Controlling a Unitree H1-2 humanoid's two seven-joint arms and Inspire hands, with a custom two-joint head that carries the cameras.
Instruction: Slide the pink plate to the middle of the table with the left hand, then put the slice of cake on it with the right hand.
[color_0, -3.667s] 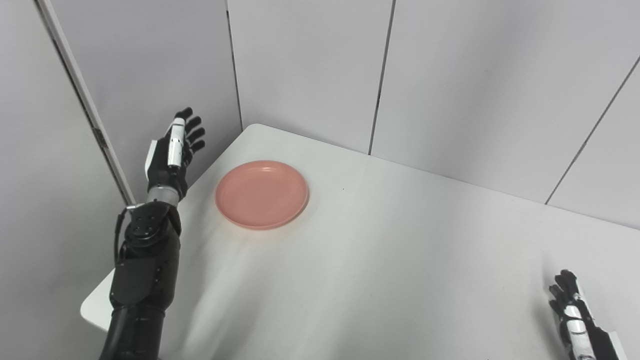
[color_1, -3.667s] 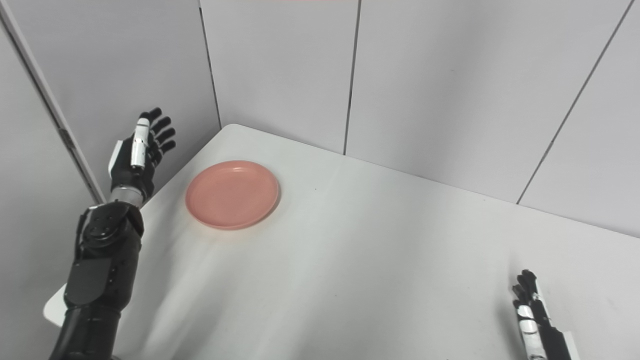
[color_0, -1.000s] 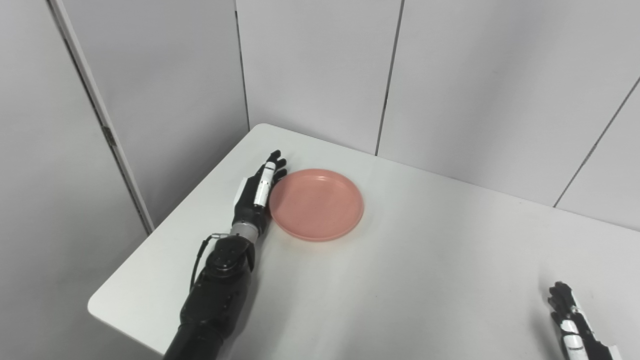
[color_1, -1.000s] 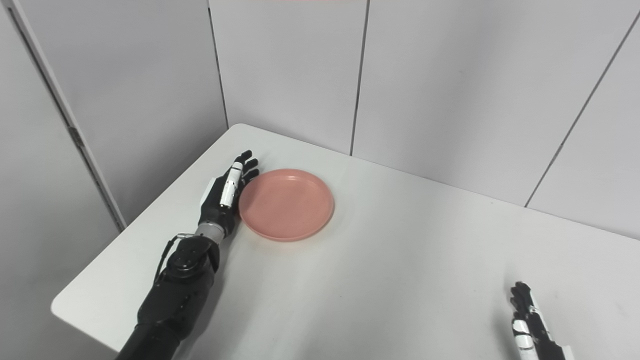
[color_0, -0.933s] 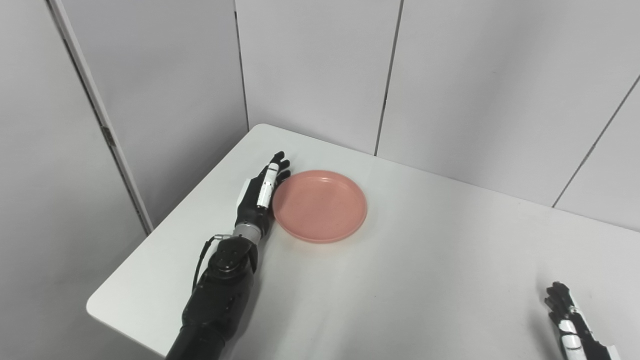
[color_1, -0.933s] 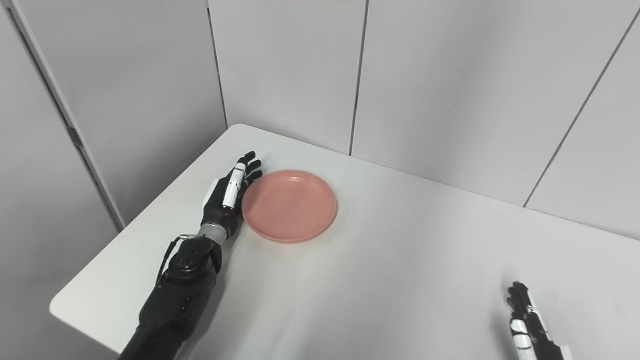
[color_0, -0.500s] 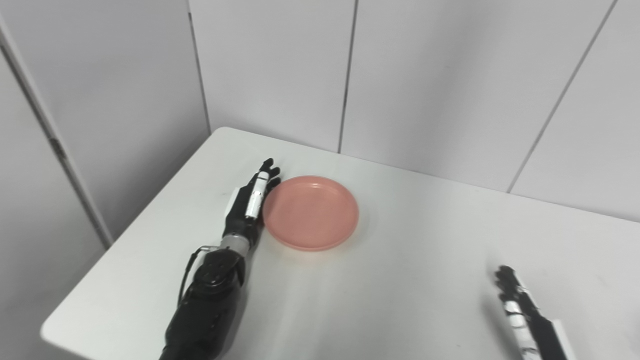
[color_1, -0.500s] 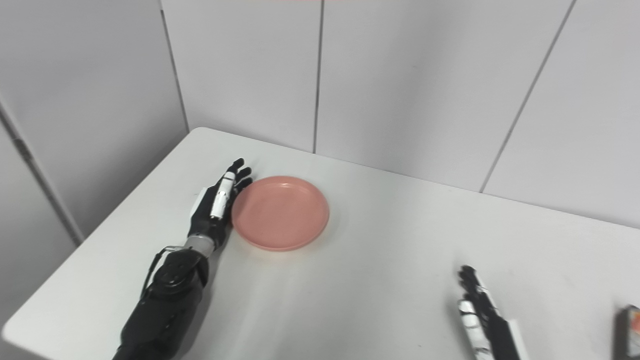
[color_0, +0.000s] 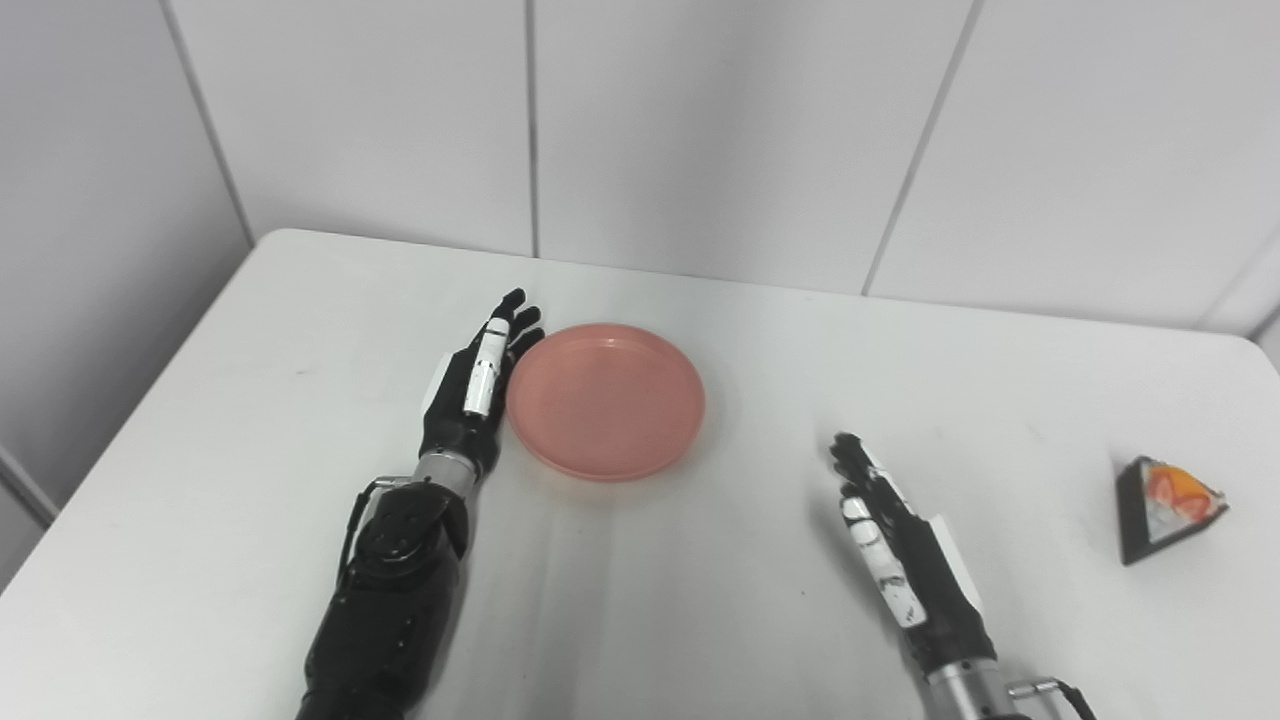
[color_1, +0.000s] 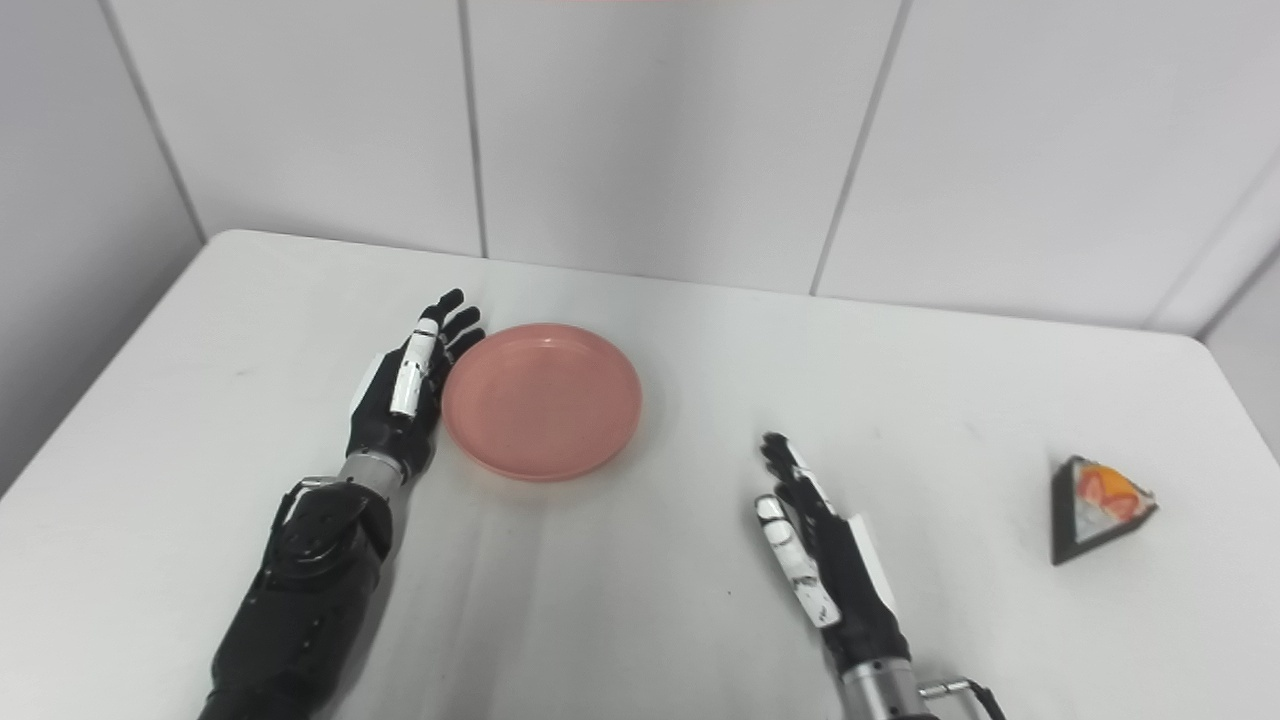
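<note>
The pink plate (color_0: 606, 400) lies flat on the white table (color_0: 250, 380), a little left of the table's middle. My left hand (color_0: 478, 392) is open, its fingers stretched out and its edge set against the plate's left rim. My right hand (color_0: 900, 560) is open too, resting on the table to the lower right of the plate, holding nothing. A wedge-shaped slice of cake (color_0: 1160, 506) with dark sides and an orange and white top stands near the table's right edge, well to the right of my right hand.
Grey wall panels (color_0: 700, 130) close the table's far side. The table's right edge (color_1: 1235, 420) runs to the right of the cake.
My left hand came down from the air beside the table to the plate's left rim and pushed the plate to the right. The camera has turned right, bringing the cake and more of my right hand into view.
</note>
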